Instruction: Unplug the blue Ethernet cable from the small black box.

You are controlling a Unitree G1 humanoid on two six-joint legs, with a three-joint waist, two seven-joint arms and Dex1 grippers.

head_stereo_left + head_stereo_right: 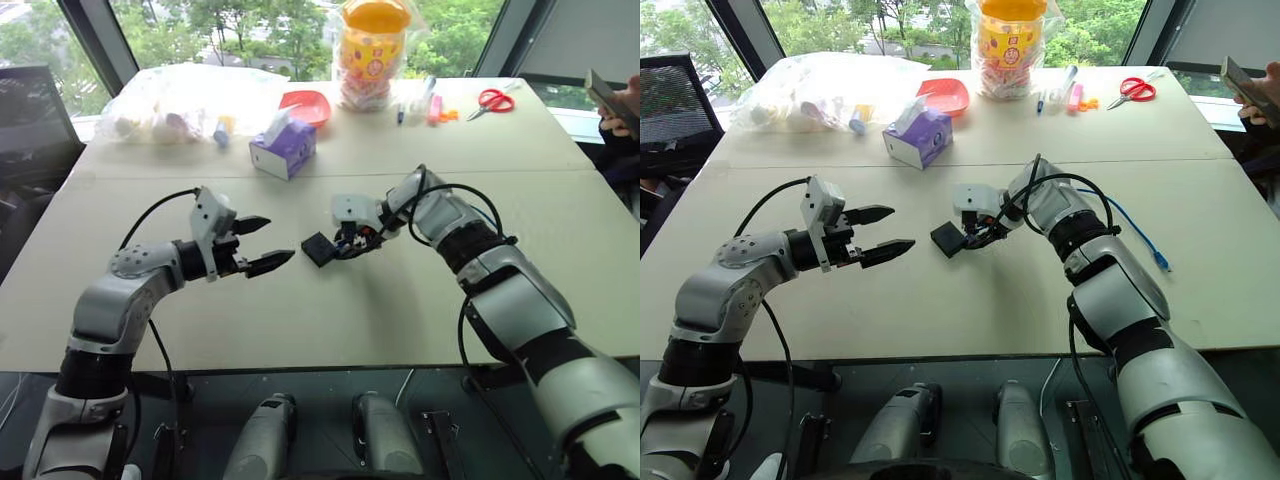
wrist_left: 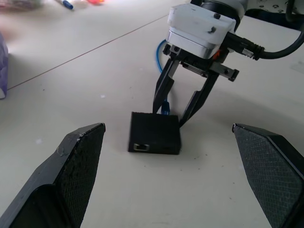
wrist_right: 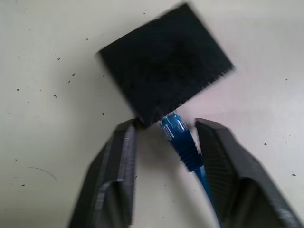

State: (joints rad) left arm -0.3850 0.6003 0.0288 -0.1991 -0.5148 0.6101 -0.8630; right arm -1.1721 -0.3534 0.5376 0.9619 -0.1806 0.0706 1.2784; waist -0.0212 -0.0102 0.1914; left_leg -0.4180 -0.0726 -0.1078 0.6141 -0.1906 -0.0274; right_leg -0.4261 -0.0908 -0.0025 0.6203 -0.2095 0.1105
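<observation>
Center frame, right gripper (image 3: pixel 164 142) fingers apart, straddling blue cable (image 3: pixel 179 137) plug at black box (image 3: pixel 166 64), not clamped. Left gripper (image 1: pixel 270 245) wide open, empty.

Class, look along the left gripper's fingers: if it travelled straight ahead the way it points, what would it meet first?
Most likely the right gripper, ahead of the open left gripper, with the small black box lying lower, just before it; depth is uncertain.

1. A pale beige table (image 1: pixel 300 310) carried everything, a seam running across its middle.
2. The small black box (image 1: pixel 317 248) lay flat near centre, the blue Ethernet cable (image 1: pixel 1137 233) trailing toward 3 o'clock.
3. At 12 o'clock sat a purple tissue box (image 1: pixel 283 148), red bowl (image 1: pixel 306 105) and bagged yellow-lidded jar (image 1: pixel 372 50).
4. Red-handled scissors (image 1: pixel 491 100) lay at 1 o'clock, a clear plastic bag (image 1: pixel 185 100) at 11.
</observation>
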